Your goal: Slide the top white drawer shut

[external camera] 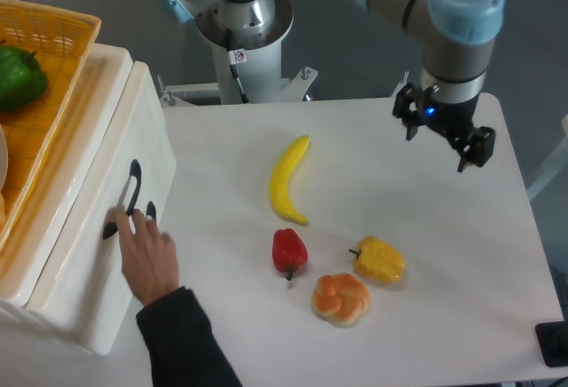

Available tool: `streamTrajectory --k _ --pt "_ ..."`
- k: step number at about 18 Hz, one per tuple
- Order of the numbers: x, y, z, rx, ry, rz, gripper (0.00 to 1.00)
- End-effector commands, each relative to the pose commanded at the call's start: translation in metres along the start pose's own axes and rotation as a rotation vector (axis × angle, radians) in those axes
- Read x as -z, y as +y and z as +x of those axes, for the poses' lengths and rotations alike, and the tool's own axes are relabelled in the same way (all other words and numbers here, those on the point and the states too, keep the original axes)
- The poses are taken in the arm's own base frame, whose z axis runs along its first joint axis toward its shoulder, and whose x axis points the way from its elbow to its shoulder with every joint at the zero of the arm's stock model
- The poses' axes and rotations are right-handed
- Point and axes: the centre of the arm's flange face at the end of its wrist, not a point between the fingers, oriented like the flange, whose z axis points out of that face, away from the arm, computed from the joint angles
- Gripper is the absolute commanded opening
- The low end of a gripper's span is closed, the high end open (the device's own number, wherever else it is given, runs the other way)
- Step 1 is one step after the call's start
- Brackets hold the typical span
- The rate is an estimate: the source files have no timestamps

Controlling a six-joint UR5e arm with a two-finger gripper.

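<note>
So the top white drawer (84, 152) sits at the left edge of the surface (373, 183), its front panel sticking out a bit past the cabinet body, and what's inside it can't be seen from this angle. A yellow wicker basket (44, 59) rests on top of the cabinet with a green pepper (18, 76) in it. A person's hand (146, 249) in a dark sleeve is on the lower drawer front (106, 272), fingers right at the dark handles (126, 199). The tool (444, 130) hangs over the far right side of the surface, well away from the drawers, fingers spread apart and holding nothing. Loose on the surface are a banana (288, 178), a red pepper (289, 252), a yellow pepper (380, 261) and a bread roll (340, 297).
</note>
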Motion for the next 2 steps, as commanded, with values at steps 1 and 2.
streamTrajectory --k 1,2 --pt "-0.0003 0.0130 -0.0021 -0.003 0.006 0.034 1.00" --pt "0.0026 0.0216 -0.0011 -0.021 0.009 0.048 1.00"
